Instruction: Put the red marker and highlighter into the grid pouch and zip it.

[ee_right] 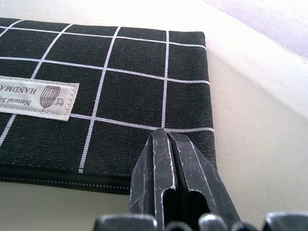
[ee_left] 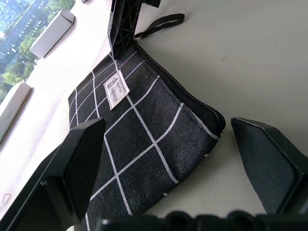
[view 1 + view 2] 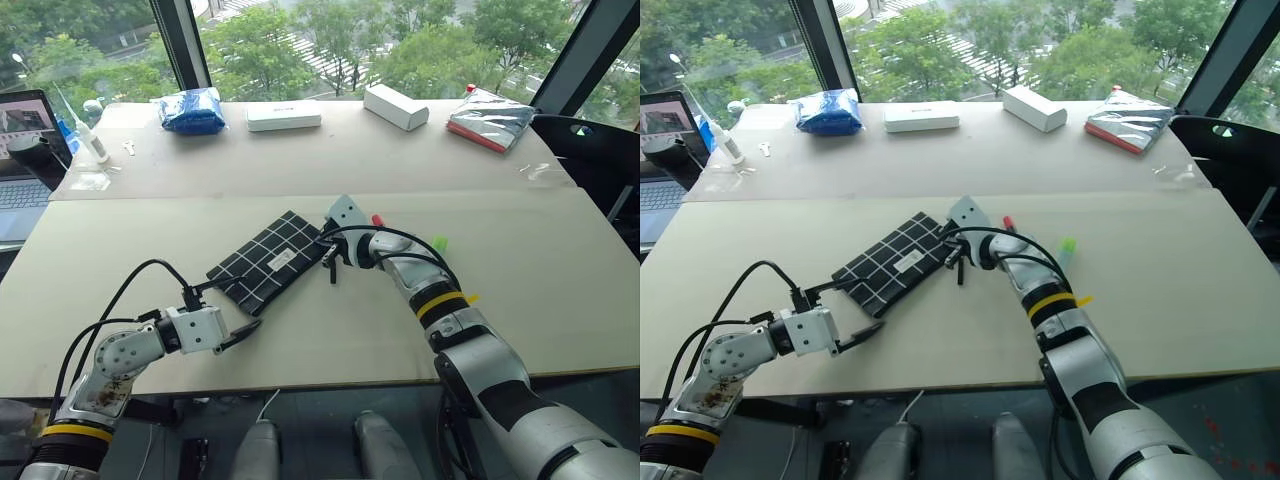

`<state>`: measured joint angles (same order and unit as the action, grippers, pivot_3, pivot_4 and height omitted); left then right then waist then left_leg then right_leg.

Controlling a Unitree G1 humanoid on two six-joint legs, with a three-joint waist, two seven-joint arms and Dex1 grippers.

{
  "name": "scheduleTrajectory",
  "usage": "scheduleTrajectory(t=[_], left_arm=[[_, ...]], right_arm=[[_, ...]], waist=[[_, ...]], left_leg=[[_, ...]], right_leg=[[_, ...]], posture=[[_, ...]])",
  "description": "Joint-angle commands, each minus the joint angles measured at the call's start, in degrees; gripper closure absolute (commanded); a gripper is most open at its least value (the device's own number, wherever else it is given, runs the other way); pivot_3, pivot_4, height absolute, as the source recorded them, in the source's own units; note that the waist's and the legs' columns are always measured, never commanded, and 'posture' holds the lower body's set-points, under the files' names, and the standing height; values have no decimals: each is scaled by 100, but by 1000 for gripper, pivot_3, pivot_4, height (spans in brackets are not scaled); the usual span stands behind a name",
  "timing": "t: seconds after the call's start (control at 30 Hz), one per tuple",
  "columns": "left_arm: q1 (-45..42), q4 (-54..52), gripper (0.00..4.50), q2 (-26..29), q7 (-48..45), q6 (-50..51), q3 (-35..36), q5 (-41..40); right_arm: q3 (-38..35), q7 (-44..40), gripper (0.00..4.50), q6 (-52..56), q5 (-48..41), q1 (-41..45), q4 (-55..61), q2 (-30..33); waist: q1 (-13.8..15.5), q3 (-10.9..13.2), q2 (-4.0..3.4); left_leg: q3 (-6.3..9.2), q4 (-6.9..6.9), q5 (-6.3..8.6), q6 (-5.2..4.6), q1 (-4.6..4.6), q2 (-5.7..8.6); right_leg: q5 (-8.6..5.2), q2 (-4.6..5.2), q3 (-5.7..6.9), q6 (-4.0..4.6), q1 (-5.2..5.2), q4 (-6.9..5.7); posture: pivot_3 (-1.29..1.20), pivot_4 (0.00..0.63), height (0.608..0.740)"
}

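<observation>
Item one, grid pouch [image 3: 268,261]: it lies flat and slantwise near the middle of your bench [image 3: 560,300], label side up, zipper edge toward the robot and apparently shut along the stretch that shows; the pull strap trails off the corner nearest your right pincer [image 3: 333,266]. Item two, red marker [image 3: 377,220]: a small part of it peeks out beyond the right wrist, on the bench, outside the pouch. Item three, highlighter [image 3: 439,243]: its yellow-green cap shows just right of the right forearm, likewise on the bench and apart from the pouch. Item four, right pincer: fingers pressed together, tip at the pouch's zipper corner; whether the strap is pinched between them cannot be told from these views. Item five, left pincer [image 3: 243,333]: fingers spread wide, hovering just off the pouch's near corner, with that corner lying between them in the wrist view but not touched. Background stock, not required: a blue cloth bundle [image 3: 192,110], two white boxes [image 3: 284,116] and a silver packet [image 3: 490,119] along the far side, a laptop [image 3: 22,150] at the left. Judgement of step: you appear to be at the opening stage, neither pen stowed. The next move likely calls for the left pincer to close on the near corner and anchor the fabric, while the right one opens.
</observation>
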<state>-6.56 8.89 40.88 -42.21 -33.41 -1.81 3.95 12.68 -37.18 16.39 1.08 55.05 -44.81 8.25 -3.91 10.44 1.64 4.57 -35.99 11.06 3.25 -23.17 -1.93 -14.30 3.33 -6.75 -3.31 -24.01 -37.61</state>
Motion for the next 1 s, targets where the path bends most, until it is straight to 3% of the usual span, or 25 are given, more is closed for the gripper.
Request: scheduleTrajectory(t=[0.03,0.27,0.67,0.77,1.0], left_arm=[[-273,364,0,19,317,-288,-97,490],[-780,721,0,-135,720,-686,-387,983],[-961,518,0,-348,782,-402,-668,996],[-887,441,706,-294,662,-378,-676,851],[-784,165,3360,-289,567,-191,-644,690]], right_arm=[[-19,14,4437,98,96,-109,-97,56],[-30,22,4437,101,82,-101,-75,25],[-72,54,4437,87,72,-84,-123,24],[-79,61,4500,69,74,-65,-160,26],[-90,62,4500,24,82,-13,-262,27]], waist=[[-1,-1,-1],[9,-2,-1],[-1,-2,0],[-3,-2,0],[0,-3,0]], left_leg=[[0,0,0,0,1,0],[1,0,-1,1,1,1],[1,-2,-1,1,0,1],[1,-1,-1,1,0,1],[1,-2,-1,1,0,1]], right_leg=[[0,0,-1,0,0,0],[0,0,1,0,1,-2],[0,1,0,0,1,-4],[0,1,0,0,1,-4],[0,1,0,0,1,-3]], posture=[[0,150,740],[0,150,740],[0,150,740],[0,150,740],[0,150,740]])
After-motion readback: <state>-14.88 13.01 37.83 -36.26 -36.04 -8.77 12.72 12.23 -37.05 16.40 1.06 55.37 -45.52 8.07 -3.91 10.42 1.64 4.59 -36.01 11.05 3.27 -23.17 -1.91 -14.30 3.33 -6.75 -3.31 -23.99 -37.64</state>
